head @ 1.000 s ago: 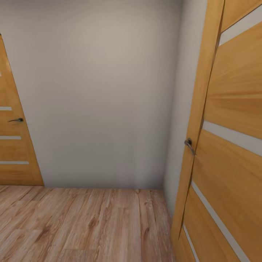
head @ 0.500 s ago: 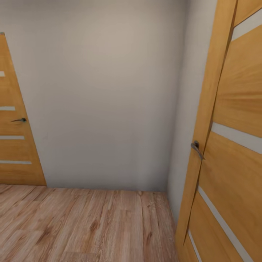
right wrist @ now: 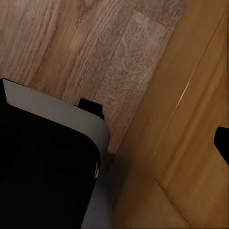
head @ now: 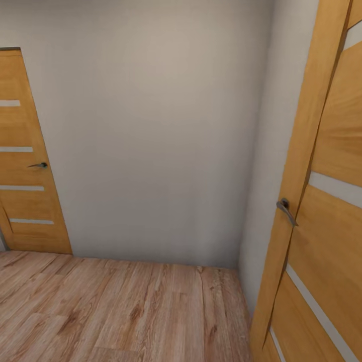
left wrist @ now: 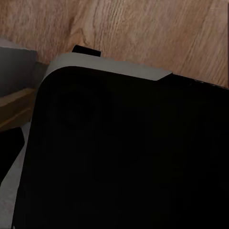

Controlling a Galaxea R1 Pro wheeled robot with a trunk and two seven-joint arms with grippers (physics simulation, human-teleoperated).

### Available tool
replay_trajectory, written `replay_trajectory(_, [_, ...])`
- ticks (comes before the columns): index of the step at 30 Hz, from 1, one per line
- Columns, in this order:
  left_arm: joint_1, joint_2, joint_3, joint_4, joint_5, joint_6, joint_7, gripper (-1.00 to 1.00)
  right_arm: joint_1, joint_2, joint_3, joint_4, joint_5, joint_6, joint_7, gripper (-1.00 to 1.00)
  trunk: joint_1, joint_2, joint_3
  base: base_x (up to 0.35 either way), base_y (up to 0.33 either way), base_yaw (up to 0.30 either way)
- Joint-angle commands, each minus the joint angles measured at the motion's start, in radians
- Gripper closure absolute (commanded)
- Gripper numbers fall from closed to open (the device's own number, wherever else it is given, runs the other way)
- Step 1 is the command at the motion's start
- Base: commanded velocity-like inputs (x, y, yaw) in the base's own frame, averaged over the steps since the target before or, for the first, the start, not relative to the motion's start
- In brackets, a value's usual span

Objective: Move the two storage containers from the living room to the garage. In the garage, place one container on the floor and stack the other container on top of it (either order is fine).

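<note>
The robot is facing a plain matte grey-white wall (head: 151, 136) above a light wood plank floor (head: 115, 311) with visible grain, with a flat honey-coloured wooden door (head: 25, 166) bearing pale horizontal strips and a slim metal lever handle (head: 38, 165) at far left. A matching door (head: 327, 211) with its own lever (head: 285, 208) is standing close at right. Both wrist views are looking down on a dark, round-cornered, grey-edged body (left wrist: 124, 152) over planks, so I cannot tell either end effector's state, nor where the containers are.
</note>
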Motion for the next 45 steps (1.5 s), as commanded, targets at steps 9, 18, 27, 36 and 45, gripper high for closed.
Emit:
replay_trajectory(9, [0.0, 0.0, 0.007, -0.001, 0.002, -0.001, 0.001, -1.0, -0.001, -0.001, 0.014, 0.003, -0.007, -0.006, 0.001, -1.0, 0.001, 0.0, -0.001, 0.31, 0.0, 0.0])
replay_trajectory(18, [0.0, 0.0, 0.007, -0.001, 0.002, -0.001, 0.001, -1.0, -0.001, 0.0, 0.017, 0.003, -0.005, -0.005, 0.001, -1.0, 0.001, 0.0, -0.001, 0.321, 0.0, 0.0])
replay_trajectory(27, [0.0, 0.0, 0.007, -0.001, 0.002, -0.001, 0.001, -1.0, -0.001, 0.001, 0.017, 0.003, 0.026, -0.006, 0.001, -1.0, 0.001, 0.0, -0.001, 0.321, 0.0, 0.0])
replay_trajectory(36, [0.0, 0.0, 0.007, -0.001, 0.002, -0.001, 0.001, -1.0, -0.001, 0.003, 0.008, 0.003, 0.022, -0.005, -0.001, -1.0, 0.001, 0.0, -0.001, 0.321, 0.0, 0.083])
replay_trajectory(45, [0.0, 0.0, 0.007, -0.001, 0.001, -0.001, 0.001, -1.0, -0.001, 0.003, 0.009, 0.003, 0.026, -0.006, 0.0, -1.0, 0.001, 0.0, -0.001, 0.321, 0.0, 0.271])
